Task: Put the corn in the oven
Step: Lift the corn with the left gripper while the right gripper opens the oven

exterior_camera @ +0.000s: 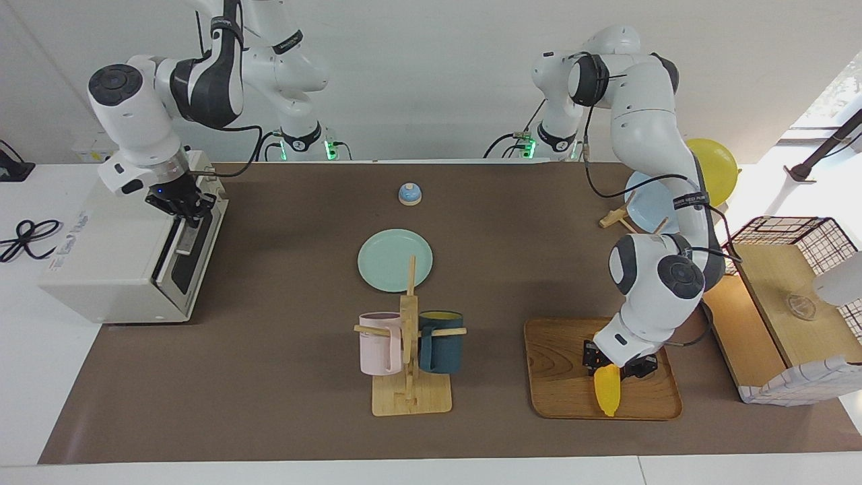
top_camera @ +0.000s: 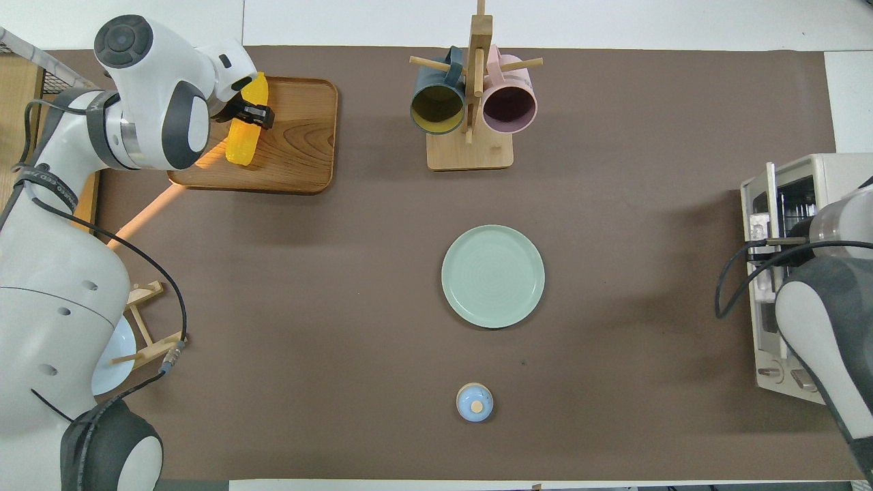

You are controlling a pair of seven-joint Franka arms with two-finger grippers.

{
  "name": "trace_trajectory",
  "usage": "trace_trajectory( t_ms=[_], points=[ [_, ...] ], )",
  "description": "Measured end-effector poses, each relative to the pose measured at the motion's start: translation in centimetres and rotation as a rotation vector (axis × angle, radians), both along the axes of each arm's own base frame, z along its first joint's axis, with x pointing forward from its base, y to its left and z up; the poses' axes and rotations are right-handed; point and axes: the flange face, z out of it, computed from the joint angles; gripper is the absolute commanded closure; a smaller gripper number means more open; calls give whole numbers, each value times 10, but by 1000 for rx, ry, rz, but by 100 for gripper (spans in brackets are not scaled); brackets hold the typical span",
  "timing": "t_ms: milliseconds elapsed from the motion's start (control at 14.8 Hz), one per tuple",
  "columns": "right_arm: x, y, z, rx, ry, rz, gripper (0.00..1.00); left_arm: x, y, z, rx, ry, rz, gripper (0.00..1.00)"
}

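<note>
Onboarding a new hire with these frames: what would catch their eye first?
Probably the bright yellow corn, tilted over the wooden tray at the left arm's end of the table, with the left gripper shut on it. Next, at the right arm's end, the right gripper is at the top edge of the off-white oven's door, which stands partly open.

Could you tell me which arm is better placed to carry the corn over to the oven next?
Probably the left. The left gripper is closed around the corn over the wooden tray, while the right gripper is at the oven door's handle, which stands partly open.
</note>
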Motion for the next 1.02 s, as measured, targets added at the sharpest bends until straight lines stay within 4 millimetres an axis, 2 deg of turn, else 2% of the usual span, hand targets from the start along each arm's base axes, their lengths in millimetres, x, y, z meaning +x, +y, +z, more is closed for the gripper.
trace_trajectory(
  t_ms=[135, 271, 406, 541, 744, 1015],
  points=[
    [3, 12, -18, 38, 12, -8, 100, -5, -6, 34, -41, 17, 30, 100],
    [6, 19, -33, 65, 22, -13, 100, -15, -19, 75, -60, 19, 79, 100],
    [8, 28, -48, 75, 17, -3, 100, -36, -48, 114, -71, 33, 121, 100],
    [6, 40, -68, 75, -3, 19, 100, -69, -89, 138, -76, 55, 148, 100],
    [4, 49, -96, 77, -19, 35, 100, -122, -156, 148, -70, 99, 174, 100],
    [7, 52, -125, 80, -2, 32, 100, -174, -222, 135, -51, 153, 212, 100]
  ],
)
